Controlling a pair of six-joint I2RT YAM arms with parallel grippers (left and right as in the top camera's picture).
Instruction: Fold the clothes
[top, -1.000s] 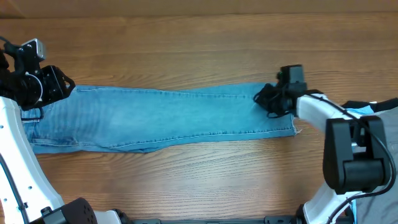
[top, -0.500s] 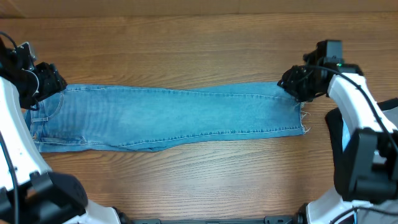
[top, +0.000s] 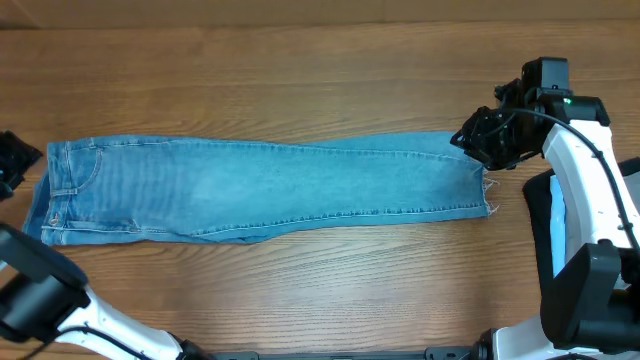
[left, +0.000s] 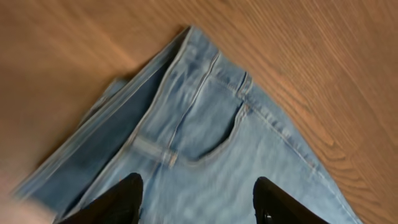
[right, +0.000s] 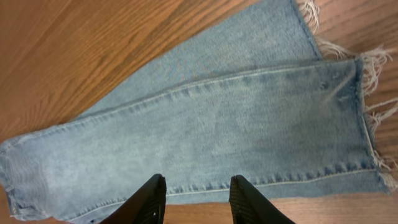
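Left arm (top: 35, 290) and right arm (top: 590, 180) spread wide, jaws parted, empty.

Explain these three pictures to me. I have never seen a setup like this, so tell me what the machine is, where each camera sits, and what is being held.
This is a robot with two arms at a wooden table. The wide picture looks down from above. The other two come from a camera on each wrist, so the dark prongs at the bottom are that arm's own fingers. A pair of light blue jeans lies flat, one leg on top of the other, with the waist by the left gripper and the frayed hems by the right gripper. Both grippers are open and hold nothing.
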